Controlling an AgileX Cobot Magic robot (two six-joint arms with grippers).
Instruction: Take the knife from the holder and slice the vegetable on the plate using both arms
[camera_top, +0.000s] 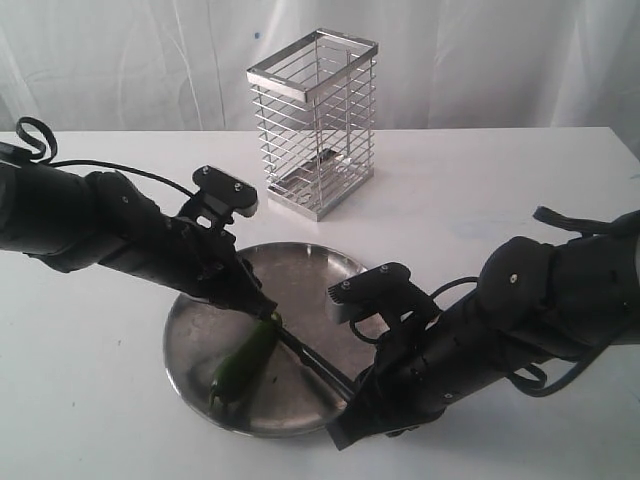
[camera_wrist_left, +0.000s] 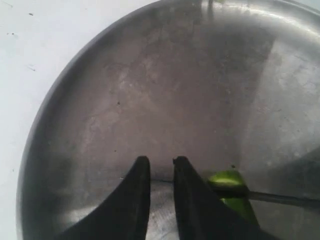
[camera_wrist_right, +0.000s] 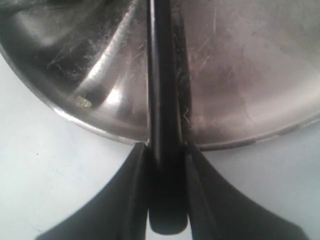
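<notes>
The left tool (camera_wrist_left: 161, 161), jaws narrow and empty, hides much of the vegetable (camera_wrist_left: 227, 178) just beside it; the right tool (camera_wrist_right: 165, 146) clamps the knife (camera_wrist_right: 162, 75), whose blade crosses the vegetable.

Dark green vegetable (camera_top: 240, 365) on steel plate (camera_top: 300, 268), black knife (camera_top: 316, 362) against its end, wire holder (camera_top: 315, 120) behind.

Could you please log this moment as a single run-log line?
right tool: shut on knife, blade tip at vegetable | left tool: narrowly open beside vegetable end | vegetable: on plate | holder: knife out
</notes>
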